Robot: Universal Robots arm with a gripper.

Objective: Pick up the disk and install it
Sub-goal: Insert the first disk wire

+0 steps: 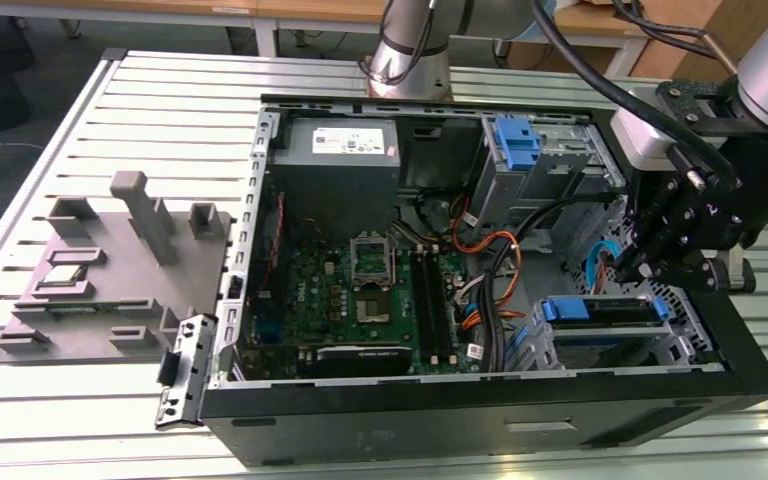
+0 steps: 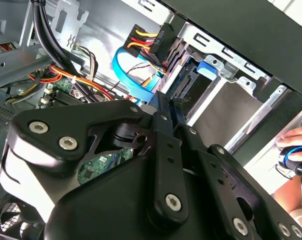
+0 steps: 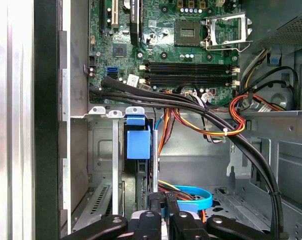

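Observation:
The disk [image 1: 608, 335] sits in the drive cage [image 1: 684, 345] at the front corner of the open computer case, on the exterior view's right. Its blue side rail [image 1: 602, 308] faces up. In the first wrist view the disk stands edge-on, with the blue rail [image 3: 138, 142] at the cage mouth. In the second wrist view its grey face [image 2: 216, 112] and blue tab [image 2: 209, 68] lie inside the cage. My gripper [image 1: 632, 268] hangs just above the disk over the case's right side. The gripper [image 2: 162, 100] is shut with nothing between the fingers, and its tip [image 3: 162, 200] points close beside the disk's end.
A motherboard [image 1: 357, 300] fills the case floor, with a grey power-supply box [image 1: 337, 150] at the back. A second blue bracket [image 1: 518, 140] sits in the upper bay. Bundled cables [image 3: 211, 115] and a blue data cable [image 2: 131, 75] cross near the gripper. A person's hand [image 2: 296, 142] rests outside the case.

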